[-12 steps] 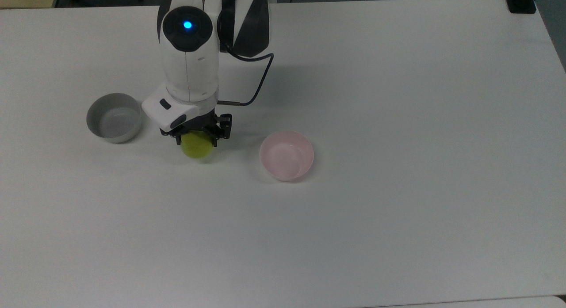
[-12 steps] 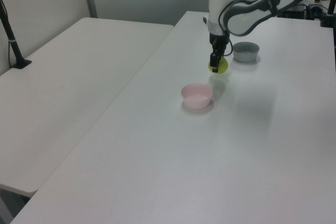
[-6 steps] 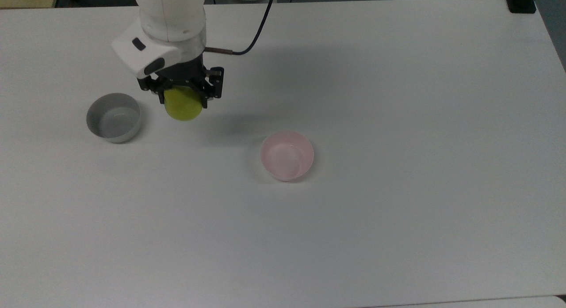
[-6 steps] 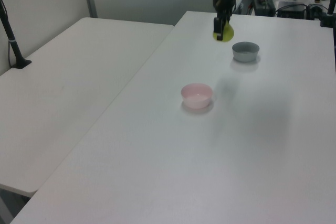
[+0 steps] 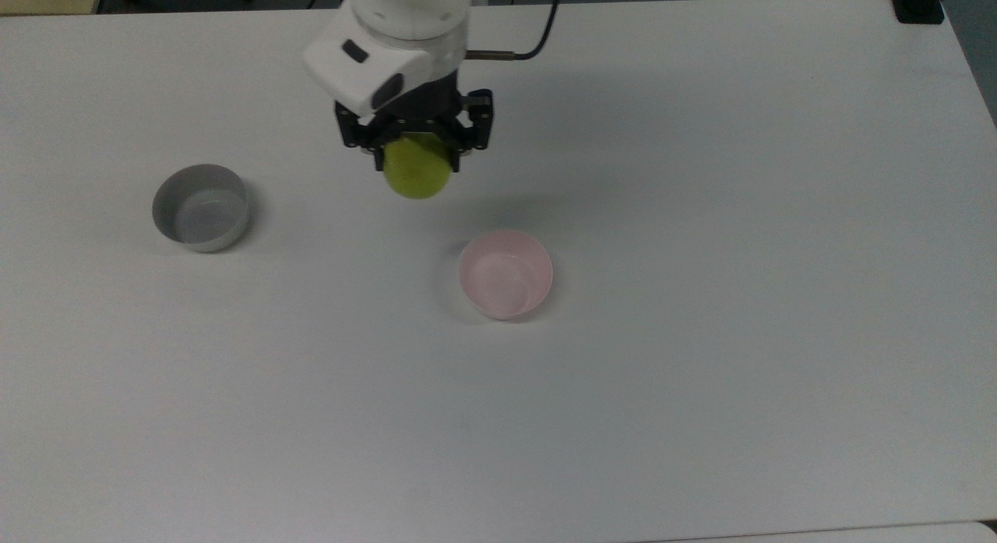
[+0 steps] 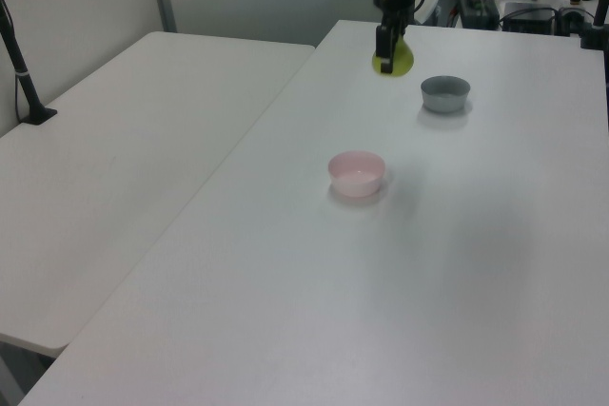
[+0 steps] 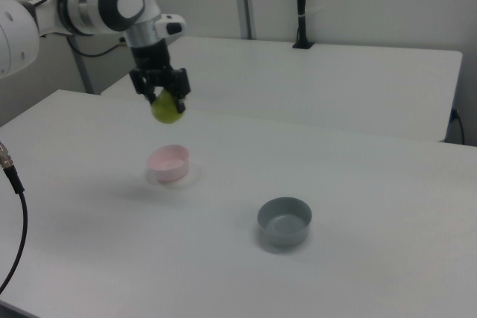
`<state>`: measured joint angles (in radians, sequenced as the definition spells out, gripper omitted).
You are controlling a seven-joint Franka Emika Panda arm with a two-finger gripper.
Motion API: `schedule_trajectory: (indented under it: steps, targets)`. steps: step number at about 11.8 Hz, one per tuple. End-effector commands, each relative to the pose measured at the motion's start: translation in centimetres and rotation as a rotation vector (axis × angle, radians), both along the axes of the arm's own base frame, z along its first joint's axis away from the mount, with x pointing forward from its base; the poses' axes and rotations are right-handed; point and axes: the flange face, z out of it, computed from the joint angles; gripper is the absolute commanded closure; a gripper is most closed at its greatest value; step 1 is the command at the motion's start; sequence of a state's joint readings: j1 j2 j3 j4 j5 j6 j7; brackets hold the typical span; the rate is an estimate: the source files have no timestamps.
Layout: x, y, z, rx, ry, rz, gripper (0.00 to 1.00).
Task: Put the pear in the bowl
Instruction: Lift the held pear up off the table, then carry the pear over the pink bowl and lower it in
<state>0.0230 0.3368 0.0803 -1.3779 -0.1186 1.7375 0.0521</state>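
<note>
**Pear in the air, pink bowl waiting below**

Nearest in the left view sits the bowl (image 6: 357, 173), pale pink, empty, resting open on the white counter (image 5: 701, 294). Beyond it, the end effector (image 5: 414, 149) hangs high above the surface, clamped on the pear (image 5: 417, 173), the yellow-green fruit bulging out beneath the black fingers. In the top view the pear sits up and to the top view's left of the bowl, well apart from it; the right view puts it above and a little behind the pink rim.

This reads as the carry step: fruit gripped and lifted, not yet over the target. The next move calls for a sideways shift until the pear is centred over the bowl, then a descent and a release low enough that the fruit doesn't bounce out.

Farther along, the grey bowl (image 5: 201, 207) stands off to the top view's left, well clear of the route. Nothing lies between pear and pink bowl; the one hazard is a drop short of the rim.
</note>
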Motion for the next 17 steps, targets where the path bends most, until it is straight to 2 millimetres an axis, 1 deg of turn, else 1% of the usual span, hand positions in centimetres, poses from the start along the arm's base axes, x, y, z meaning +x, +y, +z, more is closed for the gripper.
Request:
schedule_trajectory:
  steps: [1,3,5,7,9,12,14,16,17]
  targets:
    - [-0.8,6.1,-0.4,0.019,-0.012,0.030,0.59]
    - [-1.2,8.8,-0.4,0.021,-0.011,0.054,0.58]
    - [-1.0,9.0,-1.0,0.019,-0.006,0.056,0.58]
    - [0.1,9.2,-1.2,0.038,-0.076,0.064,0.58]
    - [1.1,9.1,-2.5,0.037,-0.096,0.071,0.57]
    - [2.1,9.1,-3.0,0.046,-0.146,0.072,0.57]
    - [2.5,9.3,-5.2,0.023,-0.126,0.079,0.57]
    - [2.5,9.4,-9.1,-0.008,-0.105,0.098,0.57]
    - [2.3,9.6,-10.5,-0.006,-0.113,0.101,0.57]
